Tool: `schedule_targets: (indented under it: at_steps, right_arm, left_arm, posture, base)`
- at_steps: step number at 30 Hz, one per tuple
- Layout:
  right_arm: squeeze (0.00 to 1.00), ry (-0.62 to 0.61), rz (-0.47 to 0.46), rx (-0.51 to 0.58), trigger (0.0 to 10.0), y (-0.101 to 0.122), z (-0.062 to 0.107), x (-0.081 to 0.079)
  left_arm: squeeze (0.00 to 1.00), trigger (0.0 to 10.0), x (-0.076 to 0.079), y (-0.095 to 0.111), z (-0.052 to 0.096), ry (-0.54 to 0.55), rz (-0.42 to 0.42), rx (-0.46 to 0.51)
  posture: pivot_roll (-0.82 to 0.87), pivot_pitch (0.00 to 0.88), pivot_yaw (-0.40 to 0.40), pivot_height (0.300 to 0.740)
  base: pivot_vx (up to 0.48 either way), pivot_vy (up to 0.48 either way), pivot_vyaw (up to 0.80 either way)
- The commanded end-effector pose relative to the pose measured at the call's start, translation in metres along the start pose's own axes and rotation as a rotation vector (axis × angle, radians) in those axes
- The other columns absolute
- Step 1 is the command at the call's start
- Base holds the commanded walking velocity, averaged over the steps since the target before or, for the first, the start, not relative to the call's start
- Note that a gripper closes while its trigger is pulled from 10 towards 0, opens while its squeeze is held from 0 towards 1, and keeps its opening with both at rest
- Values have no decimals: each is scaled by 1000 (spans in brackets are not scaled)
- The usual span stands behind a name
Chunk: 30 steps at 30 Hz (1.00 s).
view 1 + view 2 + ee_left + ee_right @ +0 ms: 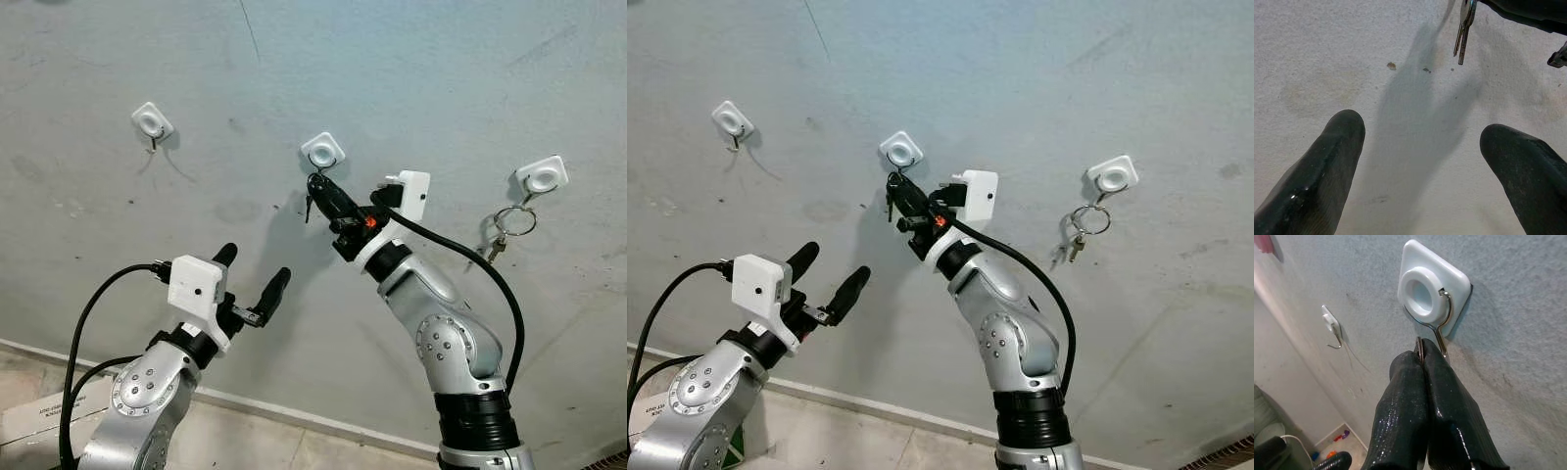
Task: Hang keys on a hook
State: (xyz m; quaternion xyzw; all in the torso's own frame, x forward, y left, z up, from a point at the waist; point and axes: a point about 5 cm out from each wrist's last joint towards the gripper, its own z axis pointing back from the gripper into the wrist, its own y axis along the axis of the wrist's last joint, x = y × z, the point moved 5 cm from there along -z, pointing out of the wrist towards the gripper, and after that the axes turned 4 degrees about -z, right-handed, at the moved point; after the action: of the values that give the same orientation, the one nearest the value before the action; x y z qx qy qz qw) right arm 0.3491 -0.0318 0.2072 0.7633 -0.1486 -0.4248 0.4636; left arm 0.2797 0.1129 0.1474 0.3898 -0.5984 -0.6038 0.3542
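right gripper [1422, 352] pinches keys [310, 204] beneath middle hook [1442, 323].

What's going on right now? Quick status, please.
Right gripper shut on keys, just under middle hook. Left gripper open, idle below. Nothing in the way.
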Motion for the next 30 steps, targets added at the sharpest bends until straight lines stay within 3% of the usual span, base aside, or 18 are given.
schedule_targets:
  at_steps: [1, 12, 18, 20, 24, 30]
  right_arm:
    - [0, -149, -46, -22, 10000, -5, 9, 32]
    - [0, -16, -37, 70, 10000, 21, 4, 8]
    - [0, 59, -72, 37, 10000, 17, 6, -1]
    - [0, 135, -98, 14, 10000, 14, 9, -12]
    - [0, 239, -66, -34, 10000, 9, 15, -27]
    - [0, 219, -34, -15, 10000, 16, 14, -23]
  left_arm:
    - [0, 10000, 1, 2, -3, -6, -14, 7]
    - [0, 10000, 1, 3, -3, -5, -15, 10]
    - [0, 10000, 2, 2, -4, -9, -14, 10]
    - [0, 10000, 2, 2, -4, -9, -17, 9]
    - [0, 10000, 2, 2, -4, -7, -19, 9]
    - [0, 10000, 2, 2, -4, -7, -20, 9]
  posture:
    - [113, 5, -6, 740]
    - [111, 10, -5, 740]
    - [110, 13, -4, 740]
    - [110, 13, -4, 740]
    - [112, 13, -3, 740]
    - [109, 14, -3, 740]
  base:
    - [0, 0, 0]
    - [0, 0, 0]
    - [0, 0, 0]
    - [0, 0, 0]
    - [0, 0, 0]
    - [0, 0, 0]
